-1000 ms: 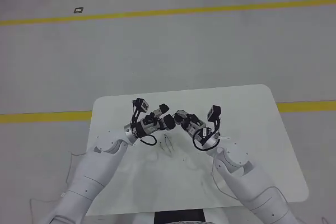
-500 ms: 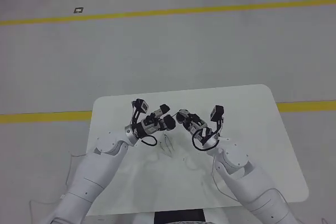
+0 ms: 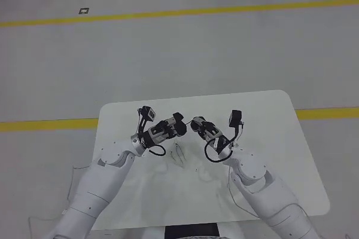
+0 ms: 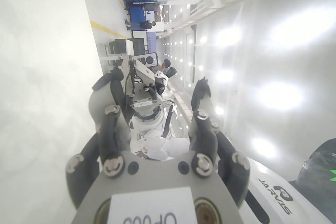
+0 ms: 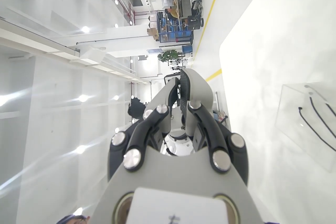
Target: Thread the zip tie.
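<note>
My left jaws gaped, right jaws were closed, facing tip to tip; thin black zip ties (image 3: 178, 153) lay on the white desk (image 3: 275, 119) below.

1. A white table (image 3: 275, 119) with rounded corners carries everything; its top is smooth and plain.
2. A clear, shallow tray (image 5: 291, 109) lies flat on the table, near the middle and towards the robot's side.
3. Several thin black zip ties (image 5: 300, 109) lie side by side in the tray.
4. A tiny dark speck (image 3: 196, 169) sits on the tabletop just beside the tray, too small to identify.
</note>
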### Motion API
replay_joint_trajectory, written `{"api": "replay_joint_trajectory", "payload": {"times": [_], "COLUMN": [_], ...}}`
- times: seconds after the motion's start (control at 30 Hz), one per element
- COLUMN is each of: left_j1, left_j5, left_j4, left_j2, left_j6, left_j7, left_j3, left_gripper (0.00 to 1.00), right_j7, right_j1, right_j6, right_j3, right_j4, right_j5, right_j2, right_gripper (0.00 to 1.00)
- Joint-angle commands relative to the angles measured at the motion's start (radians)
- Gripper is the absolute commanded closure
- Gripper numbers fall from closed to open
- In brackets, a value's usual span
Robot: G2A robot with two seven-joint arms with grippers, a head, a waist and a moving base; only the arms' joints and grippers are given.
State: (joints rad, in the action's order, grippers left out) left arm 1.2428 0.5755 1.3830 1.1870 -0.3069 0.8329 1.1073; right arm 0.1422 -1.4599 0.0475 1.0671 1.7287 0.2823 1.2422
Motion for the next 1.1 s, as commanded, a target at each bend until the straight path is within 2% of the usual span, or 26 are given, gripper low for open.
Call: {"api": "replay_joint_trajectory", "payload": {"times": [0.0,0.23,0.63,1.07], "left_j1": [-0.001,-0.009,-0.023,-0.029], "left_j5": [0.000,-0.001,0.001,0.006], "left_j4": [-0.001,-0.004,-0.018,-0.024], "left_j2": [-0.001,-0.003,-0.002,-0.002], "left_j6": [0.001,0.006,0.005,-0.003], "left_j7": [0.000,-0.003,-0.016,-0.030], "left_j3": [0.001,0.001,-0.017,-0.028], "left_gripper": [0.57,0.59,0.63,0.68], "right_j7": [-0.006,-0.008,0.027,0.035], "right_j1": [0.001,0.001,0.006,0.009], "right_j6": [0.002,0.004,-0.008,-0.010], "right_j3": [0.001,0.000,-0.004,-0.009], "right_j4": [-0.002,-0.001,-0.009,-0.016], "right_j5": [-0.015,-0.062,-0.021,-0.063], "right_j2": [0.001,0.003,0.013,0.019], "right_gripper": [1.00,1.00,1.00,1.00]}}
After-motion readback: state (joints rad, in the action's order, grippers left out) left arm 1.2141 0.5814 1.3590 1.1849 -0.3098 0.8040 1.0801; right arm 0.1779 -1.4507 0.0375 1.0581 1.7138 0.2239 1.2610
